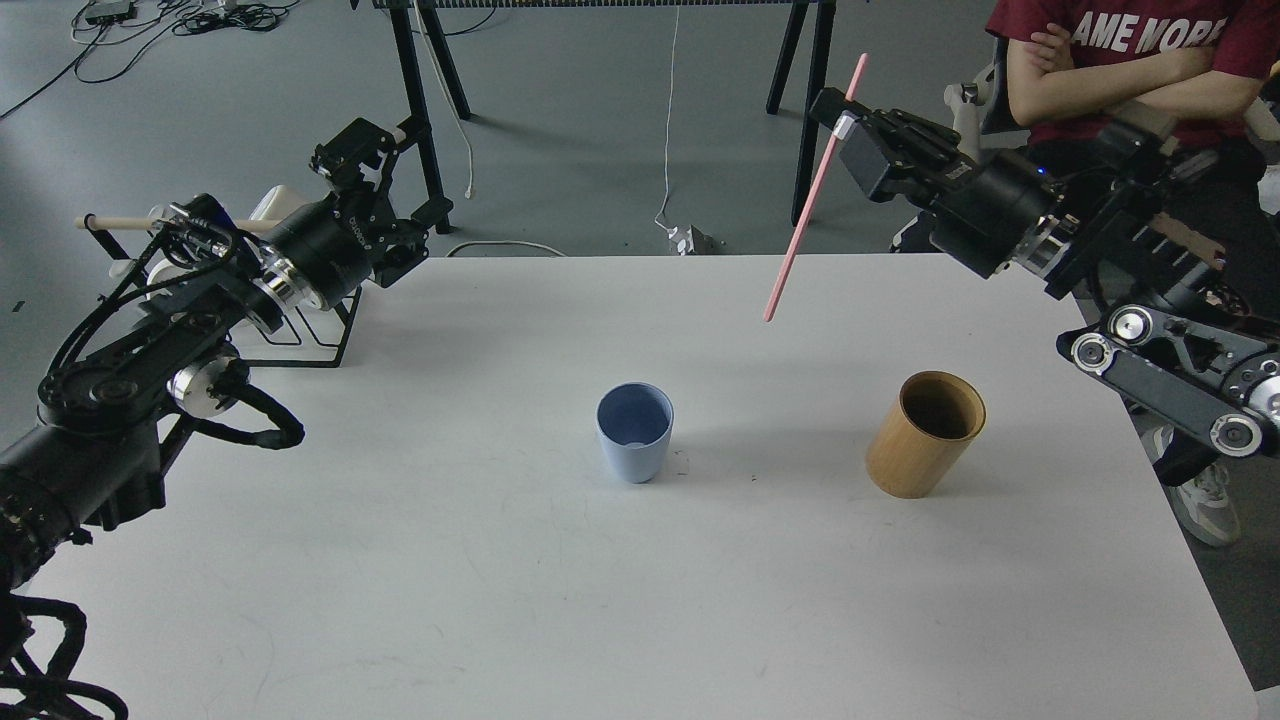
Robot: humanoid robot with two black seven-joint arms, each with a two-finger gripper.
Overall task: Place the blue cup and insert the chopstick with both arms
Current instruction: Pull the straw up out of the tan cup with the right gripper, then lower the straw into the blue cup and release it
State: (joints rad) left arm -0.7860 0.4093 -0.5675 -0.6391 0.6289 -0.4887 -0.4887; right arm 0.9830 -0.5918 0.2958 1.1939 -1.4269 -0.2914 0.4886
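1. The blue cup (634, 432) is seen in pale blue, darker blue inside.
2. The chopstick (815, 190) is coloured pink-red.
3. The tan cup (925, 434) is finished in bamboo tan, with a dark brown interior.
4. The bench (500, 560) is seen in plain white.
5. Both arms are coloured black, with silver metal rings at the joints.
6. The floor (250, 90) is seen in grey.
7. A dark red shirt (1130, 40) with white lettering is worn by the seated person.

Lab: floor cables (180, 15), white bench (560, 600).
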